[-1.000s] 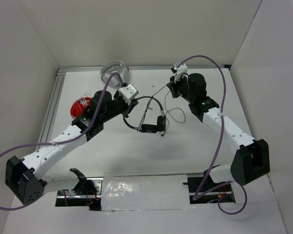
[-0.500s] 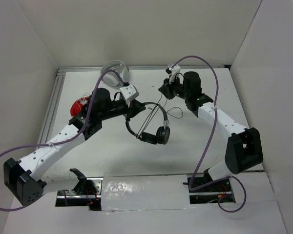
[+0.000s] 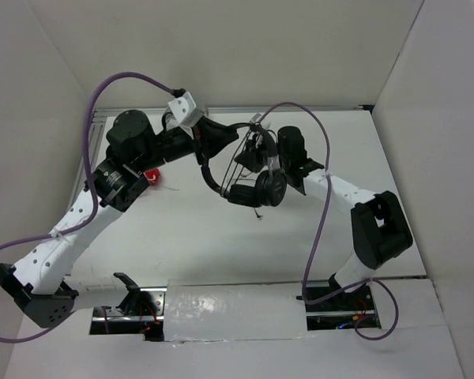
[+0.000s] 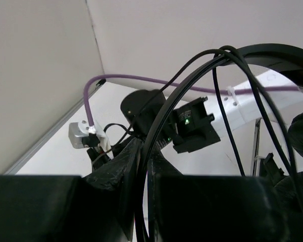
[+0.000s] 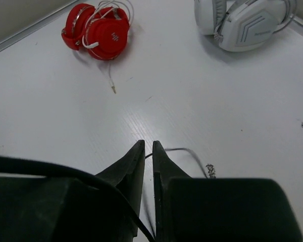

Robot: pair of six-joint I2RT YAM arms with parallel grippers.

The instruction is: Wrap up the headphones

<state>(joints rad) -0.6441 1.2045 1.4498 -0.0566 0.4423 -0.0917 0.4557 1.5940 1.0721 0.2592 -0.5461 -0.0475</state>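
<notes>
Top external view shows, near the desk's left edge, the red headphones (image 3: 152, 175) half hidden under the raised left arm (image 3: 103, 207) (not the pair wanted). Next along, the left gripper (image 3: 215, 144) is clamped tight on the thin headband (image 3: 208, 175) of the black headphones (image 3: 267, 189), which hang clear of the desk (image 3: 221, 245), above its middle and towards the far edge. Well below them is the right gripper (image 3: 257, 154), seen through the headband's loop. Its own wrist view shows the fingers closed to a slit with the cable (image 5: 20, 165) running into it, seemingly pinched.

I judge the set light and the headband springy but thin, so a firm hold on the band suits. The ear pads are soft and would squash. The cable is limp and slick, apt to slip or kink, so it wants pinching close to the band and steady tension while winding.
</notes>
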